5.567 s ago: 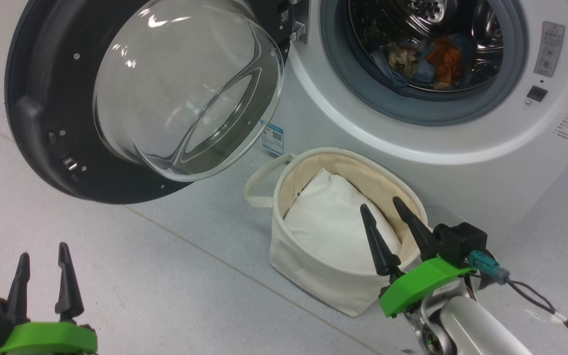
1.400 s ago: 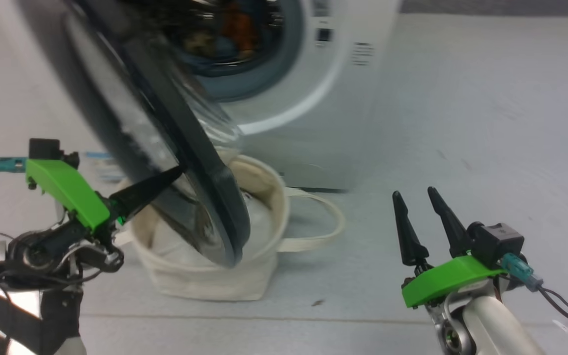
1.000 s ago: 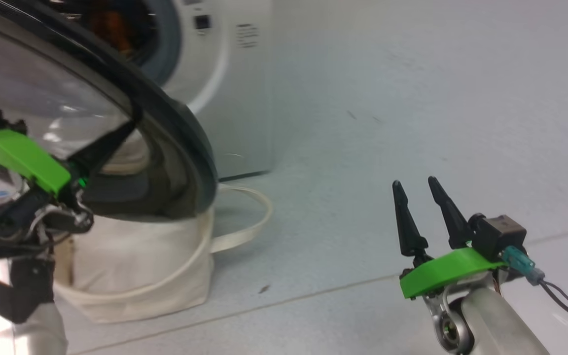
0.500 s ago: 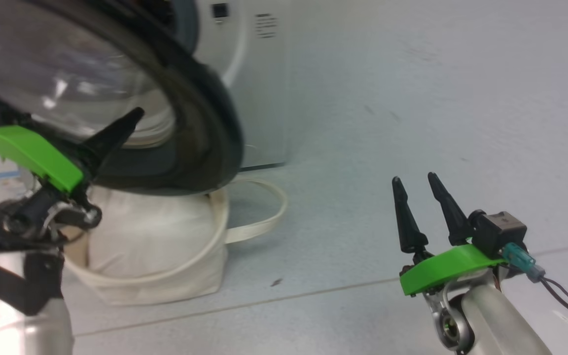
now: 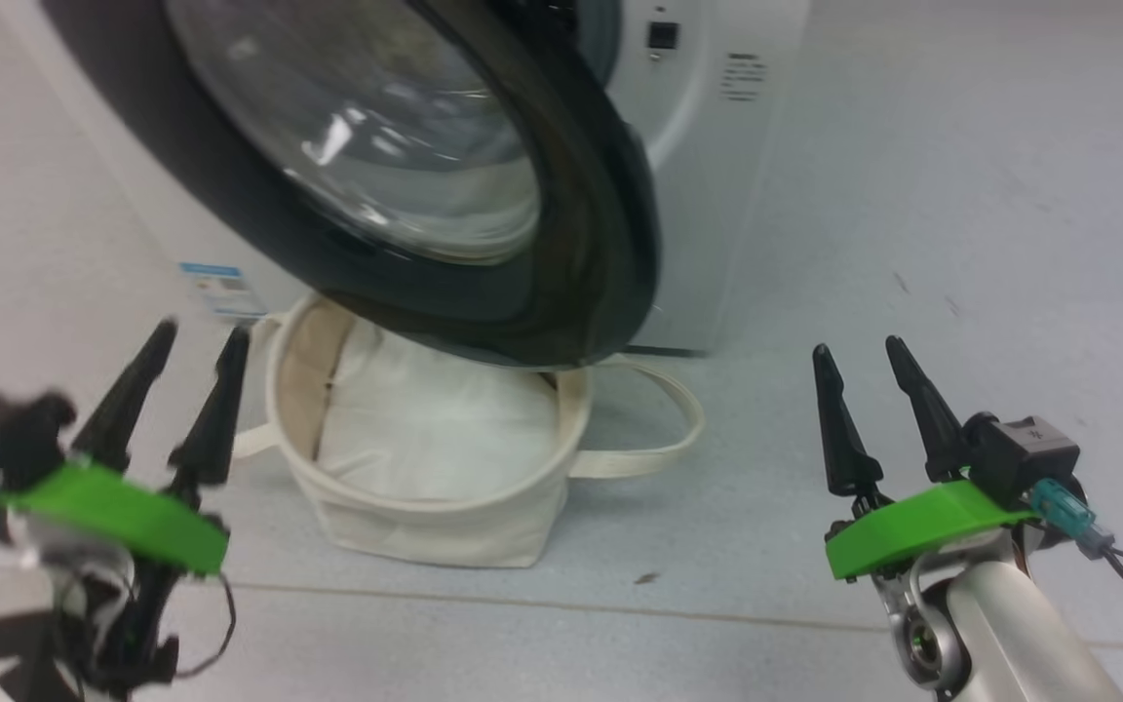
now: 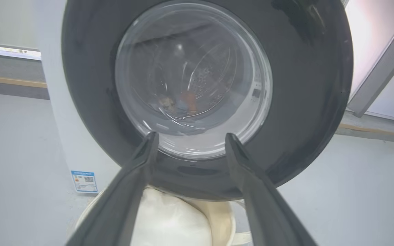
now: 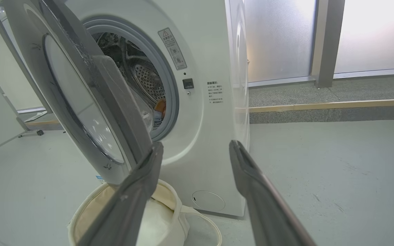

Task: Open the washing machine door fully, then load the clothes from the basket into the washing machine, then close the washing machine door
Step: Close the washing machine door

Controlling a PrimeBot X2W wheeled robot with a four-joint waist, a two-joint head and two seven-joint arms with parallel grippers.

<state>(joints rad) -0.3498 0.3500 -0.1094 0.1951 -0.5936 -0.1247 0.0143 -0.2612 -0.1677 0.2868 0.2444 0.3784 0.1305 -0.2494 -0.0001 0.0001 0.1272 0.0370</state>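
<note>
The washing machine door point(image 5: 591, 214), black-rimmed with a glass bowl centre, stands ajar and hangs over the basket point(image 5: 445, 517). The white washing machine point(image 5: 717, 195) rises behind it. In the right wrist view the door point(image 7: 115, 102) leaves the steel drum point(image 7: 142, 75) partly exposed, and a bit of orange and blue clothes point(image 7: 159, 108) lies inside. My left gripper point(image 5: 199, 341) is open at the lower left, apart from the door and beside the basket. The left wrist view faces the door's outer side point(image 6: 303, 85). My right gripper point(image 5: 859, 349) is open and holds nothing, over the floor on the right.
A plain white padded cloth point(image 5: 435, 419) lies in the cream basket, whose loop handle point(image 5: 659, 429) trails to the right. A blue label sticker point(image 5: 215, 290) marks the machine's lower front. Grey floor point(image 5: 961, 195) stretches to the right; a raised ledge point(image 7: 320, 109) runs behind.
The door has swung from wide open to partly shut. My left gripper, which was against the door, has drawn back to the lower left. The head camera has turned too.
</note>
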